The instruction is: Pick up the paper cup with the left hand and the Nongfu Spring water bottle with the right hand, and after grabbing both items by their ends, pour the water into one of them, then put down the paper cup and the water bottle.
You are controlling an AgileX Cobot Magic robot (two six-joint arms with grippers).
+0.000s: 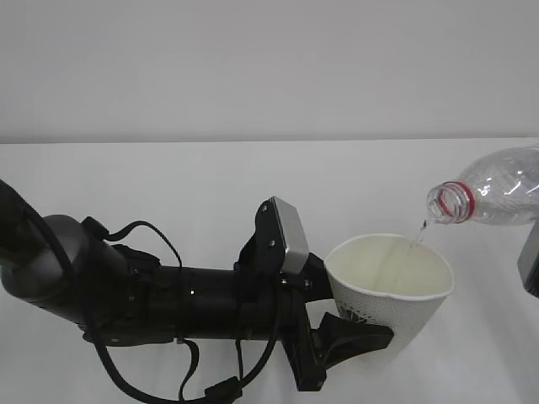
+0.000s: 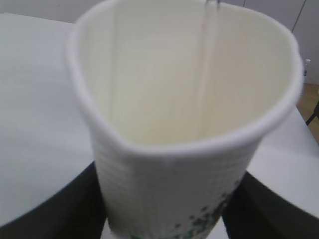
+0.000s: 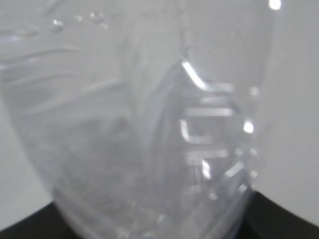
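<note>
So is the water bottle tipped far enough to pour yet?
Yes. The water bottle lies nearly level, its mouth angled down over the paper cup, and a thin stream of water is falling inside the rim.

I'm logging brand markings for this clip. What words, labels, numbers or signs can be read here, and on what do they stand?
No text is readable in any view.
Paper cup: green print low on its side, too blurred and cut off to read.
Water bottle: only a red neck ring shows; no label lettering visible, and the right wrist view shows just blurred clear plastic.
</note>
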